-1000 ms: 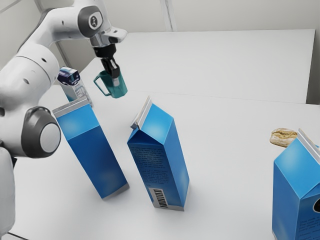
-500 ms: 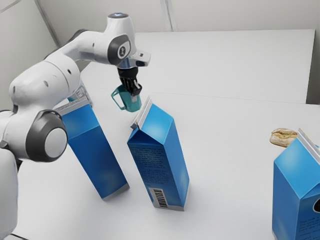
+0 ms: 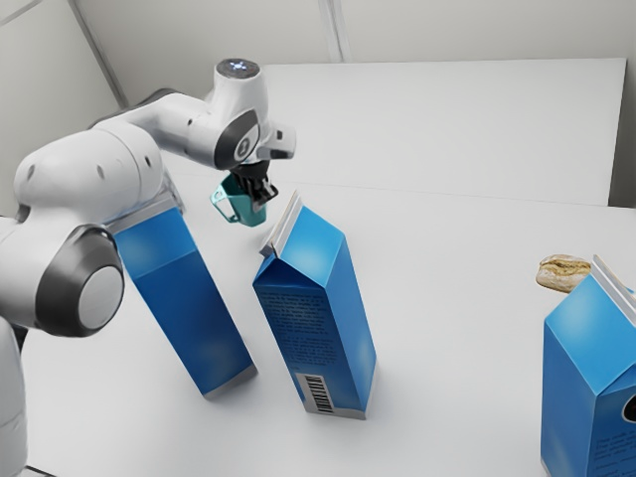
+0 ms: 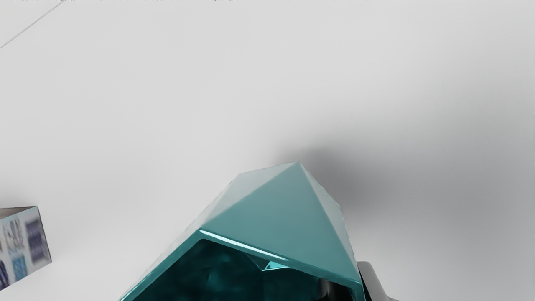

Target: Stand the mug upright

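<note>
Above a white tabletop [image 3: 447, 308], a black two-finger gripper [image 3: 261, 204] grasps a teal, faceted mug [image 3: 239, 204] by its wall, the mug tilted, one finger inside.

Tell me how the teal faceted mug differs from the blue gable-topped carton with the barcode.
The teal faceted mug is held in the black two-finger gripper, while the blue gable-topped carton stands on the white table. The mug has an open mouth and a handle; the carton is closed by a pale top ridge. The mug is small, the carton much taller. Both have flat, angular faces.
</note>
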